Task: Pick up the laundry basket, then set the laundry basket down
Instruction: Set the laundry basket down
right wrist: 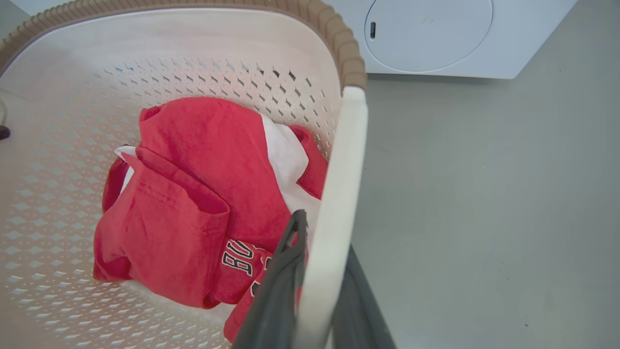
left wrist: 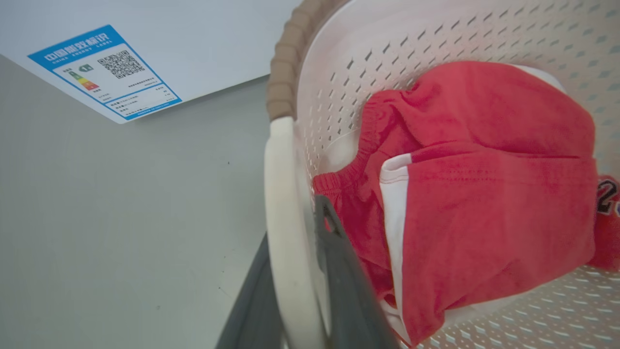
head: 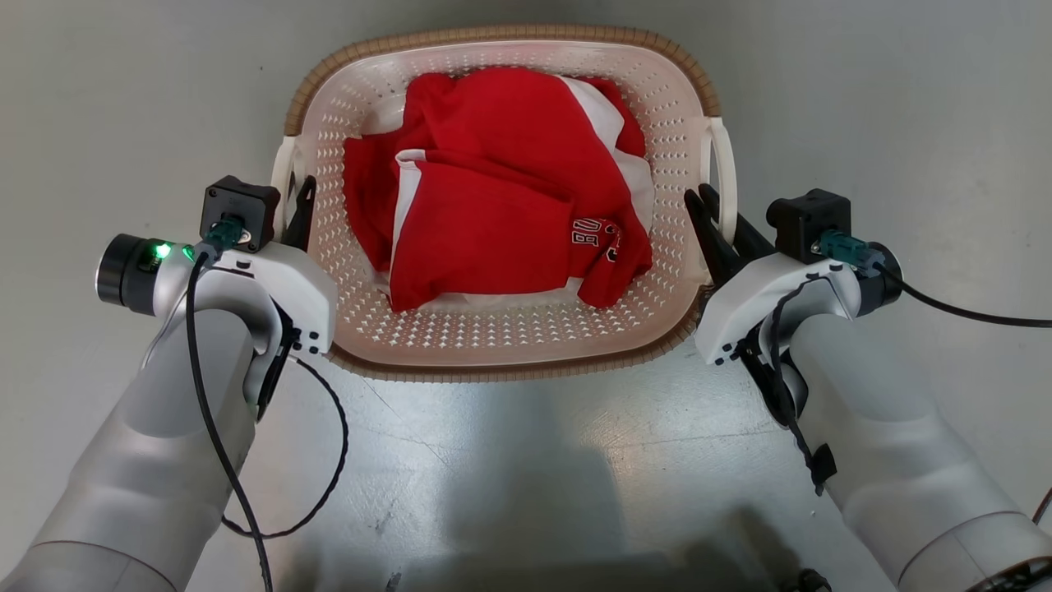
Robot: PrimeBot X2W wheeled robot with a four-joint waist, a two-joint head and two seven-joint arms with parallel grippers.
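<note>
- Laundry basket [head: 509, 333] sits between the two pincers, over the floor [head: 526, 477]. Honestly can't tell if it's off the ground.
- Left pincer [head: 294, 197] is squeezed narrow on the left handle [left wrist: 283, 218], one finger outside the loop and one inside it by the basket wall.
- Looks like the lift/carry step to me. I'd move both sides together and keep the laundry basket level, since thin loops could twist in a lopsided pull.
- Just right of the left pincer, inside: crumpled red clothes [head: 493, 181] with a white piece [head: 608, 115] peeking out. The pile lies well below the rim, so it shouldn't spill unless tipped.
- Right pincer [head: 723, 218] is the same deal, clamped on the right handle [right wrist: 339, 194] with a finger on either side.
- Beyond the right pincer is a white washer [right wrist: 436, 39], so I'd set down clear of it.
</note>
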